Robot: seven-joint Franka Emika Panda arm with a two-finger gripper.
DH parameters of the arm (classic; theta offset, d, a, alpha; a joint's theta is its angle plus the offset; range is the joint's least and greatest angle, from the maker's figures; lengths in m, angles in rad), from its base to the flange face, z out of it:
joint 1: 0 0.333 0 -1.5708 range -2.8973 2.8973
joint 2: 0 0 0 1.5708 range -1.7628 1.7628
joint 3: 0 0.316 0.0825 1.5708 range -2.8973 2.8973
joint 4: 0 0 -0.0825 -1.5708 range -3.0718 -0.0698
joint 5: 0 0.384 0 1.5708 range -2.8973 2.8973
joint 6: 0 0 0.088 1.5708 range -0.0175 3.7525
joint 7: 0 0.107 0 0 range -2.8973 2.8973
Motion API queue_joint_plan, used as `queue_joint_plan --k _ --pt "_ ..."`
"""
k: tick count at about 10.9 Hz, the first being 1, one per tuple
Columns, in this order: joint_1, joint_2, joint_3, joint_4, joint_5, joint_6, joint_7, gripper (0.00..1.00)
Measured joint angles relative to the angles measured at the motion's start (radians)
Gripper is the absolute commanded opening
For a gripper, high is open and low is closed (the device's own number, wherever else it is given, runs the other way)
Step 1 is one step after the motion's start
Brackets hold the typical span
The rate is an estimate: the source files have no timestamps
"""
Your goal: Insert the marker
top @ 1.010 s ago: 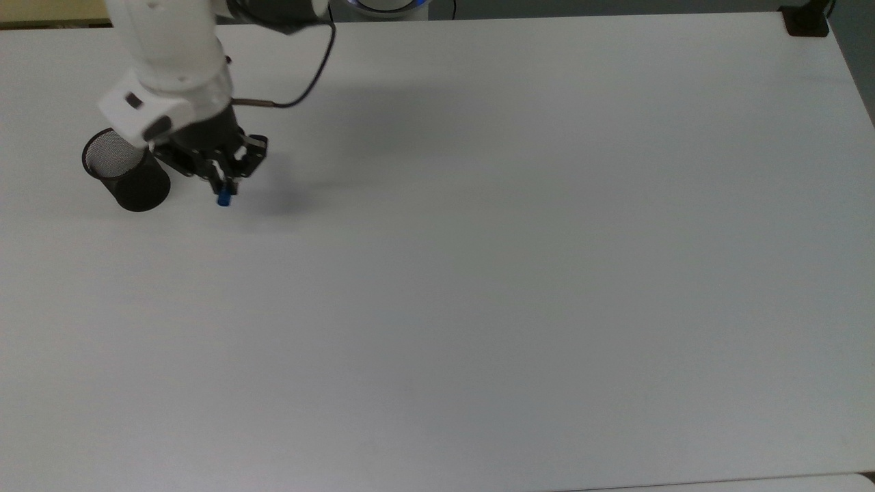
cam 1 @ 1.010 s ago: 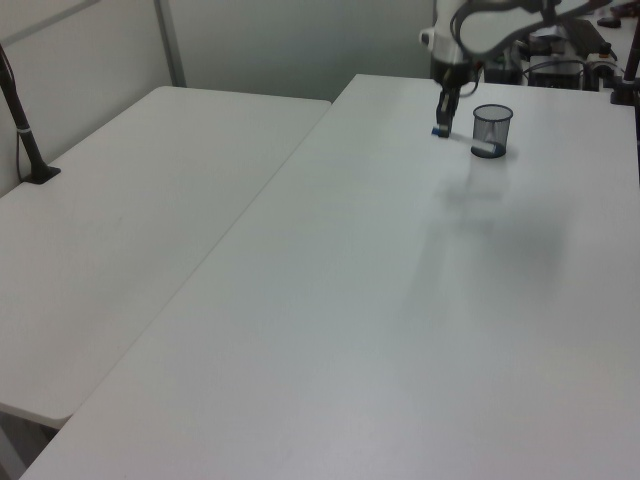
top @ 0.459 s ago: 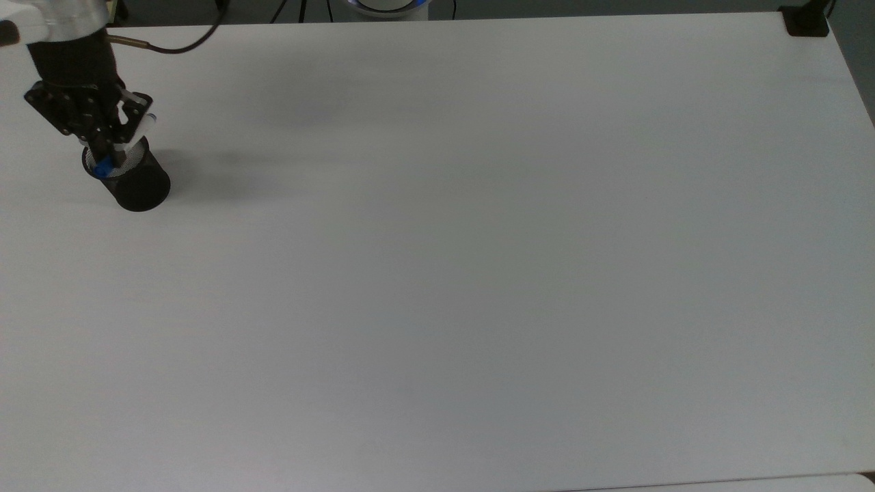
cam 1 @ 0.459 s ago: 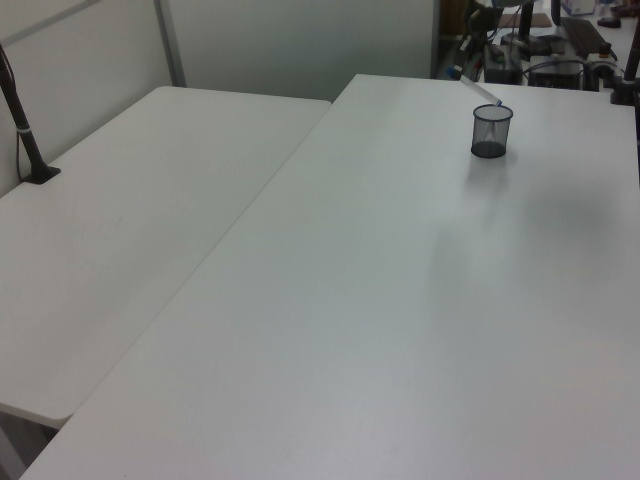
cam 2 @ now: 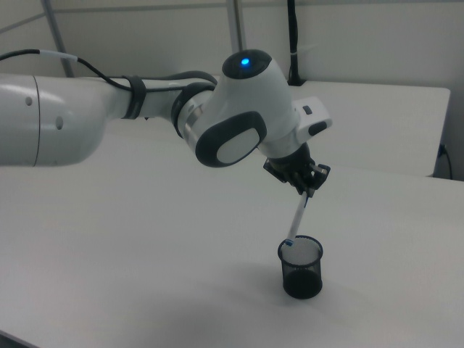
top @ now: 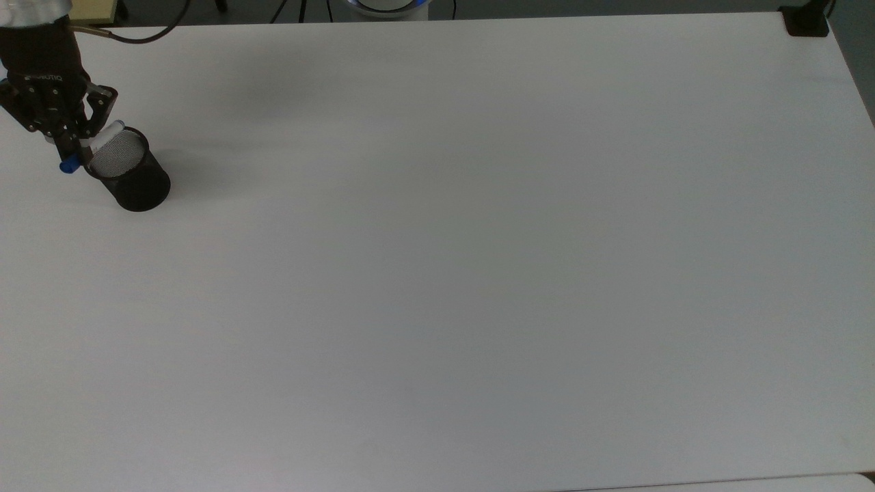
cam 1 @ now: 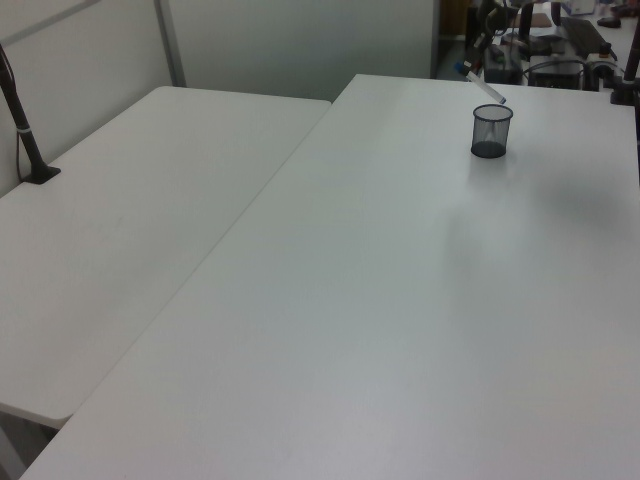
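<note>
Partly hidden — marker [cam 2: 296, 217] in tool [cam 2: 307, 190]

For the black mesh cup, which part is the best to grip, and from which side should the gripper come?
Probably the cup is best gripped across its round wall, near the middle, coming from the right view's right. It stands upright on the table, and the marker, held in the gripper, leans over its rim from above.

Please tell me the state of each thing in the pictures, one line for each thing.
Marker: held tilted, lower end at the cup's rim, not yet dropped in.
Cup: upright on the table, open mouth up.
Gripper: shut on the marker's upper end, above the cup.
Table: bears the cup.
</note>
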Motion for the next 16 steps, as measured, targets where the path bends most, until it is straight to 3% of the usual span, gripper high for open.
queue_joint_plan --k 3,5,7,8,11,14,16 --pt "0.001 0.007 0.0 -0.037 0.0 0.057 -0.001 0.27" --pt "0.002 0.01 0.0 -0.039 0.0 0.057 -0.001 0.47" --pt "0.002 0.013 0.0 -0.041 0.0 0.057 -0.001 0.89" --pt "0.002 0.013 0.0 -0.042 0.0 0.057 -0.001 0.97" --pt "0.021 0.008 0.005 -0.04 0.001 0.006 -0.001 1.0" --pt "0.166 -0.008 0.014 -0.035 -0.011 -0.061 0.1 1.0" --pt "0.255 -0.028 0.015 -0.025 -0.081 -0.134 0.203 1.0"
